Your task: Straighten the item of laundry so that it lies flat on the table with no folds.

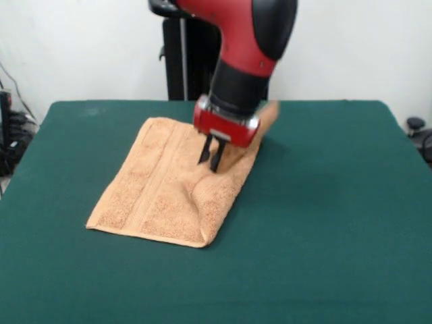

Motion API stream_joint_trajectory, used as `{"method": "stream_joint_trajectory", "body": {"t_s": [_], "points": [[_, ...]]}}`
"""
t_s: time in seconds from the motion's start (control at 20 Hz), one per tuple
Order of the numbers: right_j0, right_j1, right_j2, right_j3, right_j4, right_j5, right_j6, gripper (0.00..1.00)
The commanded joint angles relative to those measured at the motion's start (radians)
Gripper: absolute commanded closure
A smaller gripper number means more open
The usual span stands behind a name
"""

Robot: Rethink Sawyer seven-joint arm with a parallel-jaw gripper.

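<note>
The orange-tan towel (165, 189) lies on the dark green table (324, 223), left of centre, with its border bands running lengthwise. Its right side is doubled over, with a raised ridge running from the near right corner up to the gripper. A far right part of the towel (271, 111) shows behind the gripper's body. My gripper (211, 160) comes down from the red and black arm onto the towel's right half. Its dark fingers stand close together with their tips in the cloth, and it looks shut on a pinch of towel. The white label shows on the gripper's red body.
The robot's black pedestal (183, 61) stands at the table's far edge. Bare green table lies right of the towel and in front of it. Cables and gear (10, 135) sit beyond the left edge, and a dark object (417, 131) beyond the right edge.
</note>
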Motion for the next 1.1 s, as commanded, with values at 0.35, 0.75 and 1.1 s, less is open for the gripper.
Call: {"method": "stream_joint_trajectory", "body": {"t_s": [0.35,0.75,1.1], "points": [[0.132,0.346,-0.024,-0.368,0.427,-0.066,0.320,1.00],[0.243,0.478,-0.167,-0.480,0.659,0.057,0.388,1.00],[0.336,0.549,-0.268,-0.521,0.737,0.213,0.539,1.00]]}}
